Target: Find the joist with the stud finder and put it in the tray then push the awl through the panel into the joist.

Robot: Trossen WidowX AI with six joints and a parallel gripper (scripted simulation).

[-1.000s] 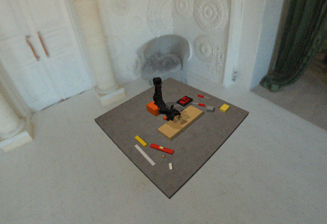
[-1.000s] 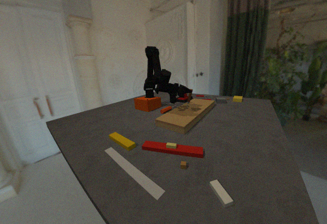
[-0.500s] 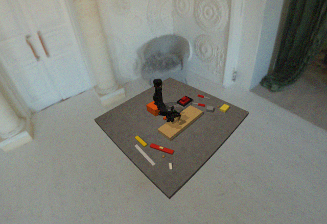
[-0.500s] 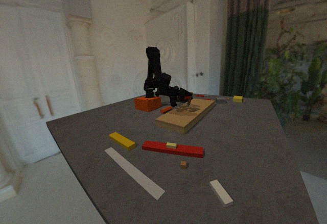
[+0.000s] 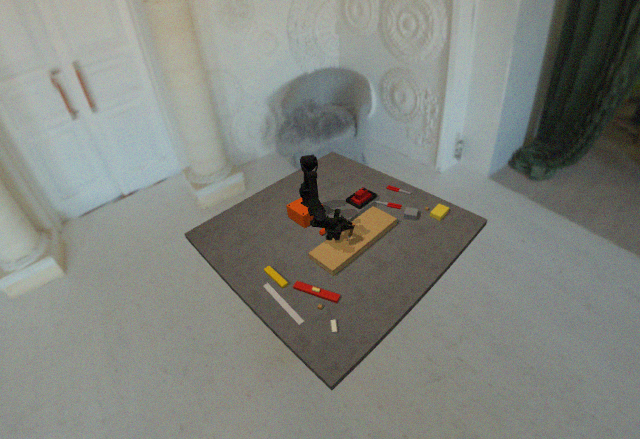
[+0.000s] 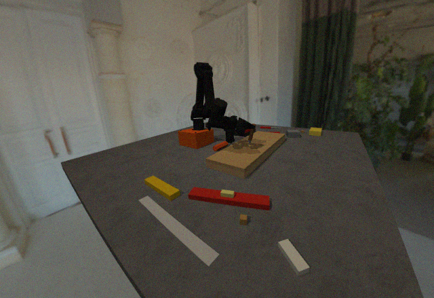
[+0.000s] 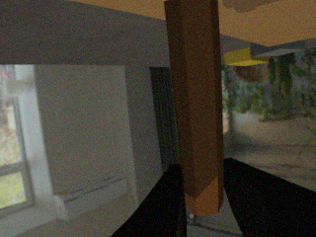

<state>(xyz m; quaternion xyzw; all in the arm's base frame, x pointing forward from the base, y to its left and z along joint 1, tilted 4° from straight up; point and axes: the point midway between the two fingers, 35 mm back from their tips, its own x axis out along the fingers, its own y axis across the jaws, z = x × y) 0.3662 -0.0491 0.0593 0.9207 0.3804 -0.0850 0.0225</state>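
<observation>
My gripper (image 5: 350,228) (image 6: 251,131) (image 7: 200,172) is shut on the awl (image 6: 251,134) (image 7: 199,109), whose orange-brown handle stands about upright between the fingers. They are over the middle of the tan floor panel (image 5: 330,258) (image 6: 229,161) (image 7: 276,27). The awl's thin shaft points down close to the panel top. Its tip is too small to tell whether it touches, and it is outside the wrist view. The red stud finder (image 5: 361,195) sits in the black tray (image 5: 360,205) behind the panel. The joist is hidden.
An orange box (image 5: 298,213) (image 6: 196,138) is by the arm's base, an orange-handled tool (image 6: 220,145) beside the panel. Beyond the panel lie red-handled tools (image 5: 393,205), a grey block (image 5: 411,213) and a yellow block (image 5: 439,211). A red level (image 5: 316,291) (image 6: 210,196) lies in front.
</observation>
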